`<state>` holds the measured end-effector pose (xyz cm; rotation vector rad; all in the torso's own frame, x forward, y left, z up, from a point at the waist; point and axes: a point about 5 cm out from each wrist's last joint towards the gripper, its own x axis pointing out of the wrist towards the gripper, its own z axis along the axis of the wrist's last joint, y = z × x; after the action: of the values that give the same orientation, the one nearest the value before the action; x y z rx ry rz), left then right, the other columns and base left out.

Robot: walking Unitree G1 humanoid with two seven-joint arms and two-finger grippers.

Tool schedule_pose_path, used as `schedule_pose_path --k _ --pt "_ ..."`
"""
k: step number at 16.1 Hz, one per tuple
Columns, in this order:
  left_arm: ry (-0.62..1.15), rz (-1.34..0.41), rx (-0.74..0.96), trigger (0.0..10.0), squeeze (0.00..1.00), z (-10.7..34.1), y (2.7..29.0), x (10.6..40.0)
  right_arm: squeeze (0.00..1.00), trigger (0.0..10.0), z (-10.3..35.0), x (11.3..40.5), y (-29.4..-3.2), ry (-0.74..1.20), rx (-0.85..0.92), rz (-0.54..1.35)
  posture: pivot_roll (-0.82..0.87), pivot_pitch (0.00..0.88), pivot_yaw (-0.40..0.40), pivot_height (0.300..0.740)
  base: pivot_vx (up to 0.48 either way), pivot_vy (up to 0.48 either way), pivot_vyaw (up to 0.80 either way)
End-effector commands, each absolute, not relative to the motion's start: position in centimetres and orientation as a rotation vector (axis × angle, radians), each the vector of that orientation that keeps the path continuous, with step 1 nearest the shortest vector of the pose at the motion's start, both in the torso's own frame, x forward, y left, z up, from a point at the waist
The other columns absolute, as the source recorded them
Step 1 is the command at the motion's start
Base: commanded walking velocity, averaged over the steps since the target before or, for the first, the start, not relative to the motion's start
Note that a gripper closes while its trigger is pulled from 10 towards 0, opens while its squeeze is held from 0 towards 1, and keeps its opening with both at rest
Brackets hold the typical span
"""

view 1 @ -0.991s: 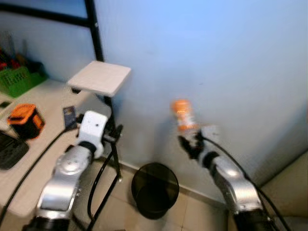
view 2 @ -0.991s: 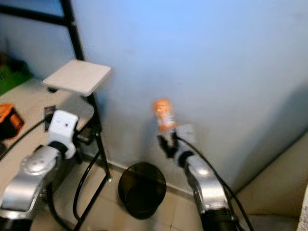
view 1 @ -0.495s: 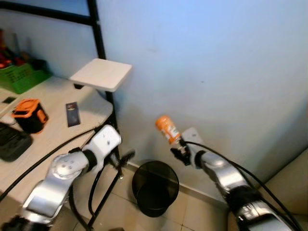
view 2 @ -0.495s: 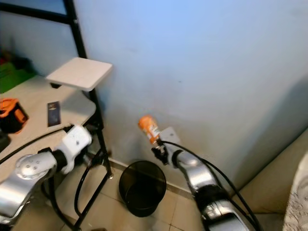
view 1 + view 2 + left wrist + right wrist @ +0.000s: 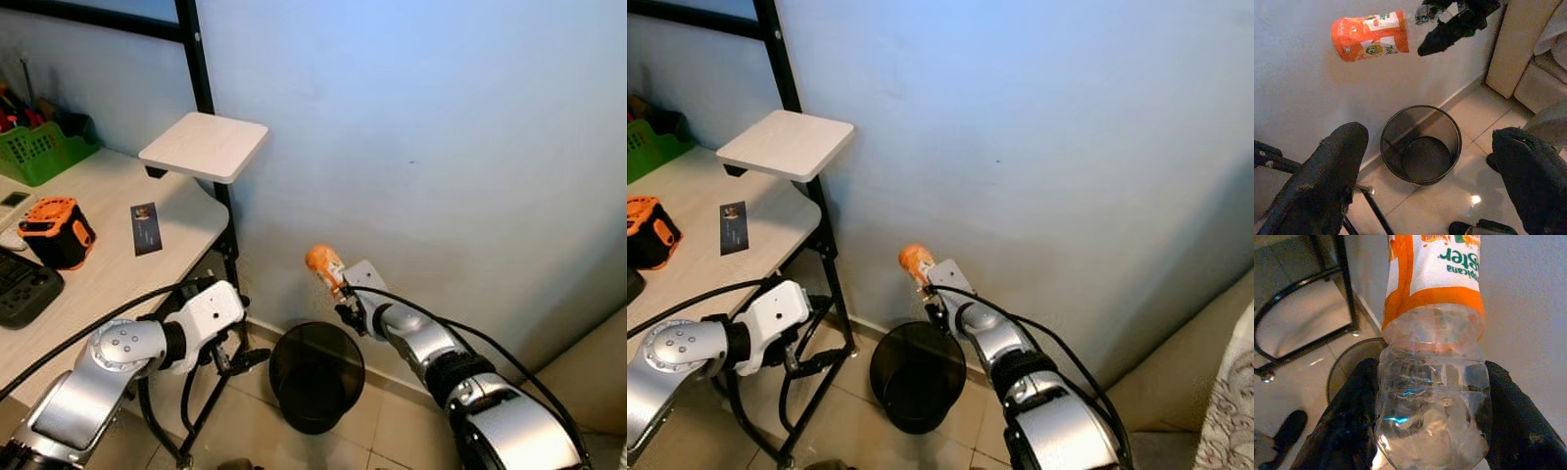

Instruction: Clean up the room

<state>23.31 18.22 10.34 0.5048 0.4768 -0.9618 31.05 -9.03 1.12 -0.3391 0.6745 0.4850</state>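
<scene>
An empty clear plastic bottle (image 5: 324, 264) with an orange label hangs tilted close to the pale blue wall, bottom end up. My right gripper (image 5: 345, 302) is shut on its clear lower part (image 5: 1432, 357), one black finger (image 5: 1352, 421) on each side. A round black mesh bin (image 5: 313, 411) stands on the tiled floor directly under the bottle; inside it I see just its dark bottom (image 5: 1415, 127). My left gripper (image 5: 240, 357) is open and holds nothing. It sits beside the desk's black frame, its fingers (image 5: 1327, 186) spread wide and pointing at the bin.
A light wooden desk (image 5: 108, 264) on my left carries an orange and black device (image 5: 57, 230), a dark card (image 5: 145, 227) and a green basket (image 5: 39, 152). A small white shelf (image 5: 204, 145) sits on the black frame (image 5: 201, 78). A beige sofa (image 5: 588, 382) stands at right.
My right gripper has lowered the bottle and tipped it over the bin. My left arm has shifted beside the desk frame and dropped a little. The camera has shifted slightly.
</scene>
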Motion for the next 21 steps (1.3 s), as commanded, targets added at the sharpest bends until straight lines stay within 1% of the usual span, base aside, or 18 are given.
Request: schedule_pose_path --k 1,2,10,15,18,19,20,21 --pt "0.463 -0.985 0.509 10.0 0.0 10.7 18.0 23.2 0.0 10.0 1.2 31.2 -9.1 0.672 -0.314 0.464 0.02 0.0 -0.03 0.74 0.0 0.0 0.0" --pt "0.464 -0.988 0.508 10.0 0.0 10.7 18.0 23.2 1.0 10.0 1.2 31.2 -8.9 0.675 -0.301 0.469 0.02 0.0 -0.029 0.74 0.0 0.0 0.0" --pt "0.464 -0.998 0.511 10.0 0.0 10.9 17.9 23.3 1.0 10.0 0.6 30.4 -7.7 0.68 -0.195 0.518 0.02 0.0 -0.019 0.74 0.0 0.0 0.0" --pt "0.46 -0.984 0.507 10.0 0.0 10.8 17.9 23.3 1.0 10.0 0.1 30.1 -8.7 0.676 -0.149 0.479 0.01 0.0 -0.015 0.74 0.0 0.0 0.0" --pt "0.454 -0.891 0.481 10.0 0.0 10.3 17.7 23.6 1.0 10.0 0.3 30.2 -10.3 0.625 -0.058 0.409 0.0 0.0 -0.013 0.74 0.0 0.0 0.0" --pt "0.43 -0.841 0.471 10.0 0.0 10.0 17.6 23.8 1.0 10.0 0.3 30.0 -11.2 0.599 0.023 0.366 0.0 0.0 -0.009 0.74 0.0 0.0 0.0" --pt "0.421 -0.751 0.44 10.0 0.0 9.8 17.5 24.4 1.0 10.0 0.5 29.7 -11.9 0.548 0.084 0.348 -0.01 0.0 -0.002 0.74 0.0 0.0 0.0" --pt "0.397 -0.703 0.424 10.0 0.0 9.7 17.4 24.7 1.0 10.0 0.7 29.5 -12.2 0.513 0.104 0.337 -0.02 0.0 0.008 0.74 0.0 0.0 0.0"
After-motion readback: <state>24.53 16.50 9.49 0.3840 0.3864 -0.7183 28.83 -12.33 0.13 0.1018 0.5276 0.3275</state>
